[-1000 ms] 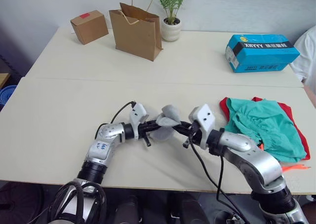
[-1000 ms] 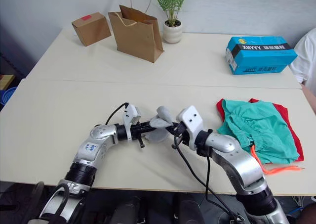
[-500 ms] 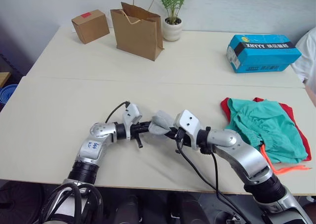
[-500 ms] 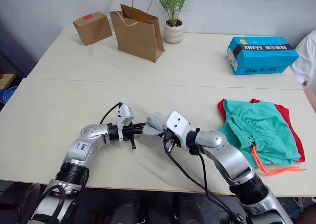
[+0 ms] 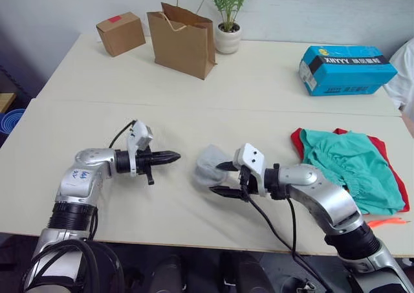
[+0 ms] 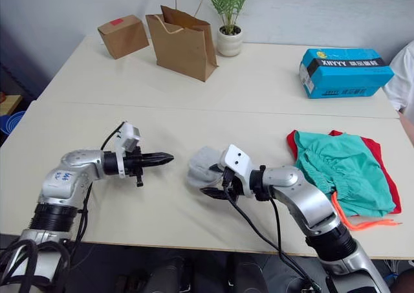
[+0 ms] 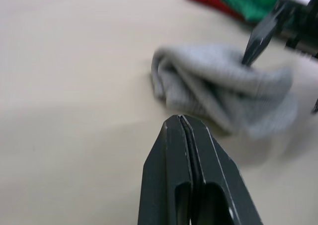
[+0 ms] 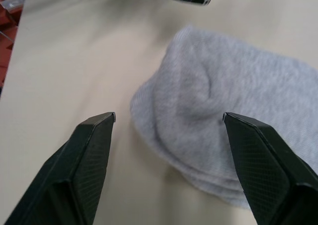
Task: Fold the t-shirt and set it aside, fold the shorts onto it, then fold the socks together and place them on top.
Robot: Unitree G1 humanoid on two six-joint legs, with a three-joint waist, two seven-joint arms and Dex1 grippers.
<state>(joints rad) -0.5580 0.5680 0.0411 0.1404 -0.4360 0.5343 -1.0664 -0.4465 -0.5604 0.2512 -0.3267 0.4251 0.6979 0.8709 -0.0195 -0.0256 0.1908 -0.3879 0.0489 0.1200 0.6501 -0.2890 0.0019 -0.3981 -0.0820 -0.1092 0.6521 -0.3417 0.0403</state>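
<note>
Covering most of the t-shirt (image 5: 295,138), shorts (image 5: 349,167); right jaws gape at socks (image 5: 208,165), left jaws closed, empty.

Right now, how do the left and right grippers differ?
The left gripper is shut and empty, clear of the socks; the right gripper is open, its fingers either side of the socks' near edge. The left points toward the socks from the robot's left, the right from its right. Both sit low over the table.

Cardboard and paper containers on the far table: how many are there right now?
3: a small brown cardboard box at the far left, a brown paper bag beside the potted plant, and a blue carton at the far right. None looks hidden.
</note>
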